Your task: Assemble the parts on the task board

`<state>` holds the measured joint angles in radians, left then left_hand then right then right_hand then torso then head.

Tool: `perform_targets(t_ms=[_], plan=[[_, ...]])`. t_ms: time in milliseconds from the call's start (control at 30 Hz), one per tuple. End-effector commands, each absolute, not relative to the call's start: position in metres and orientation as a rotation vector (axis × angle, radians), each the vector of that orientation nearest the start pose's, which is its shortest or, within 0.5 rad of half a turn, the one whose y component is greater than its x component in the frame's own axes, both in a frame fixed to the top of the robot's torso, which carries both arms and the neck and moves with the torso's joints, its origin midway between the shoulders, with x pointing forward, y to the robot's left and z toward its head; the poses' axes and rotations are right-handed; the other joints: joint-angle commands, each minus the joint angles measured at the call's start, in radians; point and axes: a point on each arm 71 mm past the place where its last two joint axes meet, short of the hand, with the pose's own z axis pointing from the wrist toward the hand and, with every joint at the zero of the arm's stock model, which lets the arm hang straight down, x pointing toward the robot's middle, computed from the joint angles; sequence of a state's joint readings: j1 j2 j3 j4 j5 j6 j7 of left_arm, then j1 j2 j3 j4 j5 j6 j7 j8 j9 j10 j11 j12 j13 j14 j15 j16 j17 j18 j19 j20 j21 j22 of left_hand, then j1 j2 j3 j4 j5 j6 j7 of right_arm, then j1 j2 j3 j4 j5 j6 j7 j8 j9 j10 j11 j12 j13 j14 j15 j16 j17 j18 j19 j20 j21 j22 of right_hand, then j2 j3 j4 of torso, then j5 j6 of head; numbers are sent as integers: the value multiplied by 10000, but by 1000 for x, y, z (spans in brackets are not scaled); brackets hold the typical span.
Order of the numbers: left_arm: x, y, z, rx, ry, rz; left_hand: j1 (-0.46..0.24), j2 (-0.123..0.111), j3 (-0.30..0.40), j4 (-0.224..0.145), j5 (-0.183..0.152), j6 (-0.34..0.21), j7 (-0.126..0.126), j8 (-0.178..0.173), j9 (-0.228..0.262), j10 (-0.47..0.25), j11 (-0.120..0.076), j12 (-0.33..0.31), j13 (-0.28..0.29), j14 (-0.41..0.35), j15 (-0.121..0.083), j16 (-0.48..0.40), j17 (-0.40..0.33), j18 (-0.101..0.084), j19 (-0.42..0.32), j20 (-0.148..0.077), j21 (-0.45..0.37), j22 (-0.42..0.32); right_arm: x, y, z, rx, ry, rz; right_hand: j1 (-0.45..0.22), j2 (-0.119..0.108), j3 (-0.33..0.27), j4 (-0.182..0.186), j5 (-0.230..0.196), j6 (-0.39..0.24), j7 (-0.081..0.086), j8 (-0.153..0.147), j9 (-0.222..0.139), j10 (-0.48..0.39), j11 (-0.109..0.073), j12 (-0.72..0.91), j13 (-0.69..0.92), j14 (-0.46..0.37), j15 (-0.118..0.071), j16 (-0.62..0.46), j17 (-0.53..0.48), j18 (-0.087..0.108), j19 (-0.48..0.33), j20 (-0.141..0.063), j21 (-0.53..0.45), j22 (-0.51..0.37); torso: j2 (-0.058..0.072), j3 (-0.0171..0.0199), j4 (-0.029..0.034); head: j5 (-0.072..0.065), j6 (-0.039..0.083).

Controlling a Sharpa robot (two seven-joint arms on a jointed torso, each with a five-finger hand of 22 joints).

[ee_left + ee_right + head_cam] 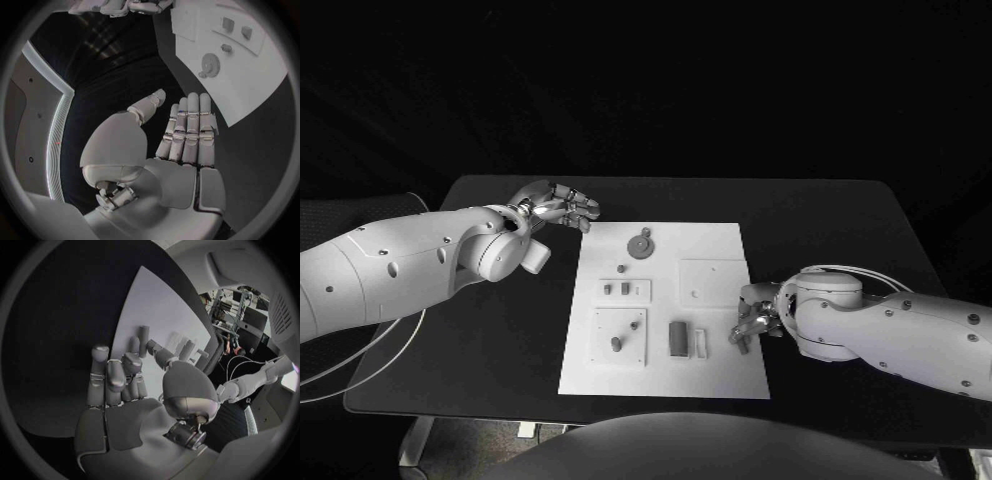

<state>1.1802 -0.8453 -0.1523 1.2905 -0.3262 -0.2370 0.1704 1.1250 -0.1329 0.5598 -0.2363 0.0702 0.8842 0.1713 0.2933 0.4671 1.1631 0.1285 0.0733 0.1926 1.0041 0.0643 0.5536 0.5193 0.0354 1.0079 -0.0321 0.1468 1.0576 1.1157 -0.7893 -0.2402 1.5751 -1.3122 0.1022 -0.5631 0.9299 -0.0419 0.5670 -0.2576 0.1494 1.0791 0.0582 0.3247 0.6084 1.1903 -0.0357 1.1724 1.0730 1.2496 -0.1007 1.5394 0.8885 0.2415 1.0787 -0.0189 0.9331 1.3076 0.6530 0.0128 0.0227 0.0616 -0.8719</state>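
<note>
White and flat, the task board (718, 370) lies in the middle of the black bench (834, 215), its long side running away from the robot. On its far part a grey gear-shaped part (640, 245) lies flat. Nearer the middle, two small grey parts (617, 288) stand side by side in a raised block, with a tiny piece just beyond them. Beside them, toward the robot's right, sits a plain white square plate (708, 280). On the near part a square block carries a small dark peg (616, 344), and just next to it an upright grey bar (678, 338) stands close to a paler piece (702, 344).

At the board's right edge, level with the bar, the right hand (750, 322) rests low with its fingers partly curled toward the board; the right wrist view shows the hand (122, 390) with a small grey cylinder between the thumb and fingers, so it holds it.

Beyond the board's far left corner, the left hand (557, 208) hovers above the bench. In the left wrist view that hand (181, 145) has its fingers straight and close together, thumb apart, palm bare and gripping nothing.
</note>
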Motion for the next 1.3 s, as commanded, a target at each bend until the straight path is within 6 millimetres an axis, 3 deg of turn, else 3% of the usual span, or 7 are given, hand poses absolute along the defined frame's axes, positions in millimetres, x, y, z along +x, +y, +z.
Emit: perform_targets(t_ms=[33,367,667,1300], plan=[[502,279,-250,-9462,17586,-10904,-78,48,-6,55,67,-47,9,37,-12,27,34,-23,-16,24,73,-47,12,183,-63,38,-68,13,400,-192,-325,-446,24819,2536,476,357,449,-378,26,-160,164,-34,-69,42,11,-22,-5,100,-13,17,25,203,-12,50,37,185,0,6,-6,15,3],[502,280,-250,-9461,17614,-10898,-74,49,-7,54,67,-46,9,39,-13,27,34,-23,-16,26,73,-57,25,184,-64,39,-71,18,402,-191,-312,2448,24979,4033,508,337,501,-375,16,-114,150,-5,-50,72,-3,-2,0,154,-11,32,93,203,18,47,63,190,0,1,1,-4,20],[502,279,-250,-9458,17638,-10901,-70,50,-9,53,66,-46,9,41,-15,27,34,-22,-17,28,73,-66,38,185,-65,39,-73,23,401,-183,-309,3331,24944,4571,504,331,512,-374,15,-100,144,2,-45,83,-9,4,2,162,-13,34,88,203,33,45,74,190,2,3,5,14,-8],[502,277,-251,-9448,17732,-10926,-67,53,-13,54,66,-47,9,43,-19,27,34,-21,-19,31,74,-84,63,185,-65,41,-77,32,401,-153,-318,2829,25315,5041,489,339,528,-371,14,-108,145,-3,-45,84,-9,4,2,127,-17,23,3,203,38,46,76,187,1,0,12,-15,-8]])
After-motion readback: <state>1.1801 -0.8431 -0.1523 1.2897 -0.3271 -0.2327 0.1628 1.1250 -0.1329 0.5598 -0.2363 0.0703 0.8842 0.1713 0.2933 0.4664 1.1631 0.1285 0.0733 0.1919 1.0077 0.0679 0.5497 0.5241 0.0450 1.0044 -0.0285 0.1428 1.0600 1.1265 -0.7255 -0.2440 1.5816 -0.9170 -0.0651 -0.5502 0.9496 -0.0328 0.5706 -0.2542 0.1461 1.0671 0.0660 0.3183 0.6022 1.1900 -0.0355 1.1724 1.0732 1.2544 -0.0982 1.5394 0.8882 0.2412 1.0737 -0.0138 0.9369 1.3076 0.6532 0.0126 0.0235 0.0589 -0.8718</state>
